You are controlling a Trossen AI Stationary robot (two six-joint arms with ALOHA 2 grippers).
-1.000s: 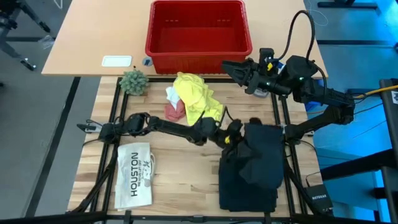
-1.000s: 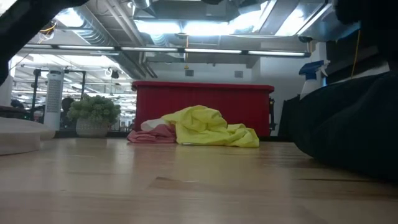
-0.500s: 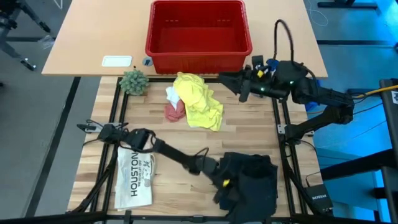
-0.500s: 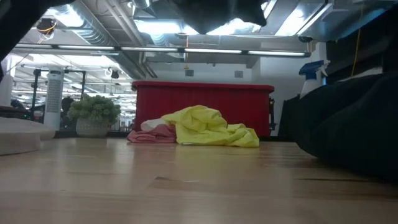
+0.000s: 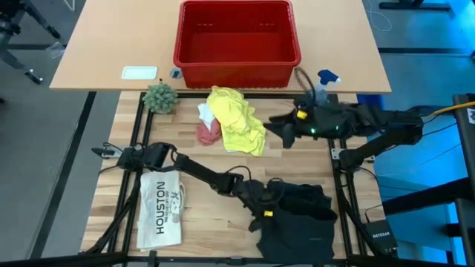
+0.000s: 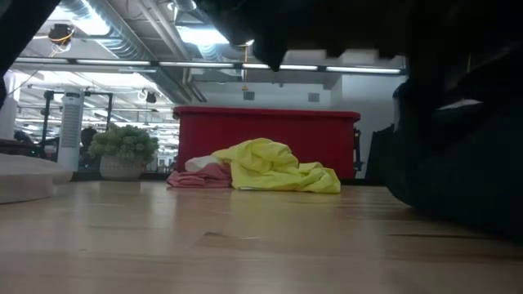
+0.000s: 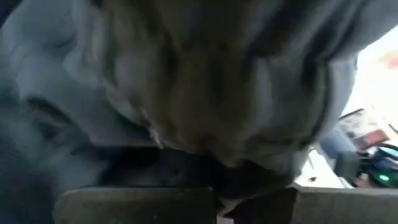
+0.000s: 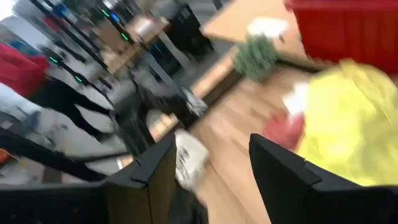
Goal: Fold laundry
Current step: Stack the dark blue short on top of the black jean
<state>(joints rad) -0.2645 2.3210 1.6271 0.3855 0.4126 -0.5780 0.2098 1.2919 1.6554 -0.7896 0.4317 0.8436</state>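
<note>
The dark trousers (image 5: pixel 300 222) lie bunched on the table at the near right; they are the dark mass (image 6: pixel 458 171) in the low view. My left gripper (image 5: pixel 265 214) is shut on their left side. The yellow T-shirt (image 5: pixel 236 119) lies in a heap at the far middle, with the pink cloth (image 5: pixel 208 133) and the white cloth (image 5: pixel 205 113) against its left side. My right gripper (image 5: pixel 272 130) hovers open just right of the T-shirt (image 8: pixel 348 118), above the table, with nothing between its fingers (image 8: pixel 283 177). My left gripper is shut on a bunched part of the trousers at the heap's left edge (image 7: pixel 205 168). It comes from the table's left, slanting slightly down. Cloth fills its wrist view and hides how many layers it has. The rest of the trousers lies on the table.
A red basket (image 5: pixel 236 41) stands at the far middle, with a small potted plant (image 5: pixel 159 96) to its left. The flat white HOUSTON item (image 5: pixel 159 208) lies near left. A spray bottle (image 5: pixel 323 80) stands at the far right. Bare wood lies between the heaps.
My left gripper has come down and toward the near edge, staying shut. It has carried the raised far part of the trousers with it, so the heap is now shorter and lower. My right gripper has swung from the basket toward the near edge and tipped downward, still open.
</note>
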